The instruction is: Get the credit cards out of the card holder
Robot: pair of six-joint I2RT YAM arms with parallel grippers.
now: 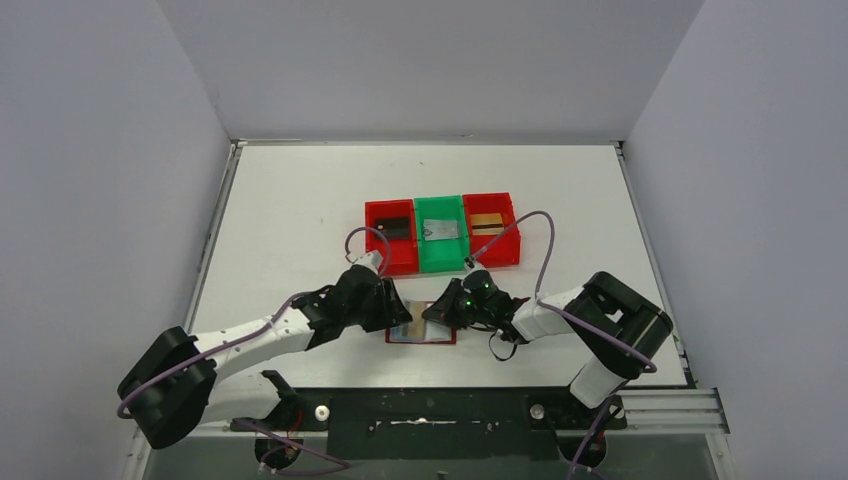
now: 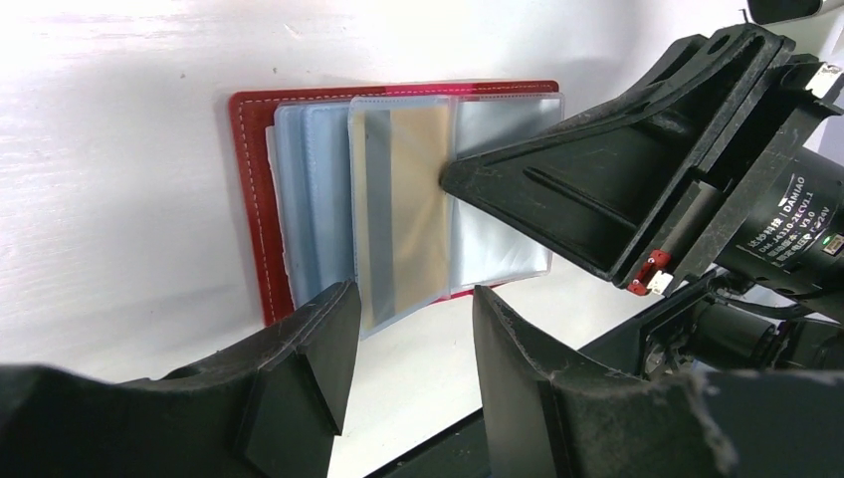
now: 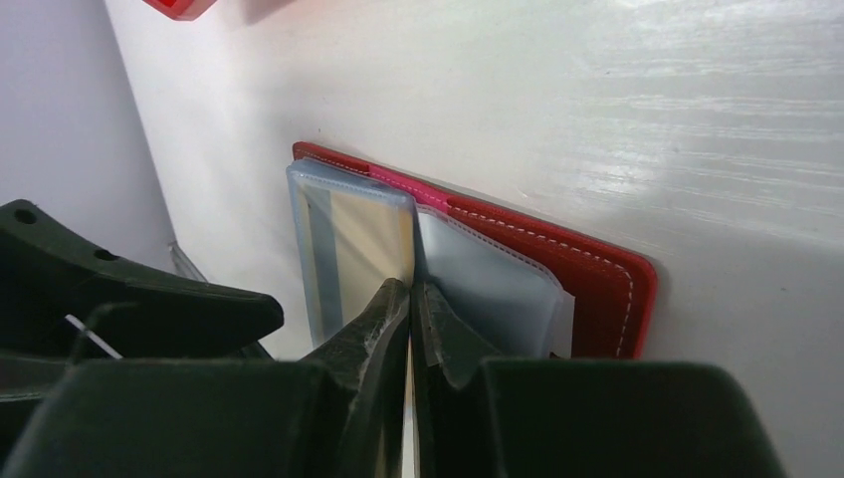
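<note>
The dark red card holder (image 1: pixel 441 338) lies open near the table's front edge, its pale blue-grey sleeves (image 2: pixel 314 189) fanned out. A gold-yellow credit card (image 2: pixel 408 209) sits in the upper sleeve. My right gripper (image 3: pixel 411 289) is shut on that card's edge (image 3: pixel 373 239), coming in from the right (image 1: pixel 432 312). My left gripper (image 2: pixel 413 319) stands open above the holder's left part (image 1: pixel 395 318), with nothing between its fingers. The holder's red cover (image 3: pixel 597 289) shows past the sleeves.
Behind the holder stand three bins in a row: a red one (image 1: pixel 380 248) with a dark card, a green one (image 1: pixel 441 258) with a silvery card, a red one (image 1: pixel 504 250) with a gold-brown card. The table's front rail (image 1: pixel 430 410) is close below.
</note>
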